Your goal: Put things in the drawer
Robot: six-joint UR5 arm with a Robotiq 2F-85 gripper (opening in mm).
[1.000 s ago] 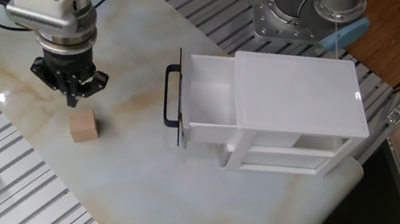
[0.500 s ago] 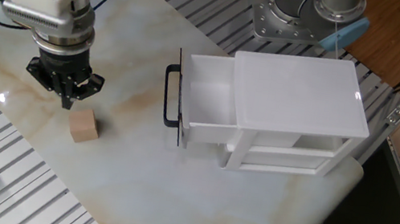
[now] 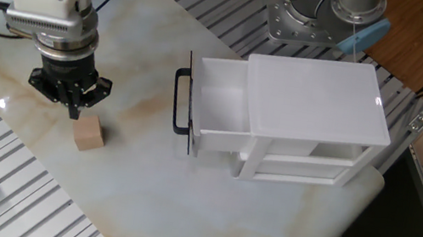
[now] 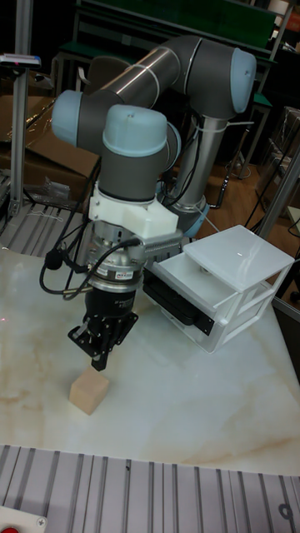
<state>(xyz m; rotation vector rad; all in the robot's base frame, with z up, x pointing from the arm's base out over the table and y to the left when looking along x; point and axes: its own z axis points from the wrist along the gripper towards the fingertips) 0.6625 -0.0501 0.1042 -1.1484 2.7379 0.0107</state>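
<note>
The wooden cube (image 3: 89,133) sits on the tabletop (image 3: 137,201) well to the handle side of the drawer (image 3: 218,107), which stands pulled out with its black bar handle (image 3: 181,100) facing the cube; the claw (image 3: 74,106) hovers just above and slightly behind the cube, not touching it, its fingers drawn close together and grasping nothing. Judgement: the cube looks light, rigid and not fragile, with plain flat faces offering fair friction, so the claw should open and pinch 2 opposite side faces near mid-height.
</note>
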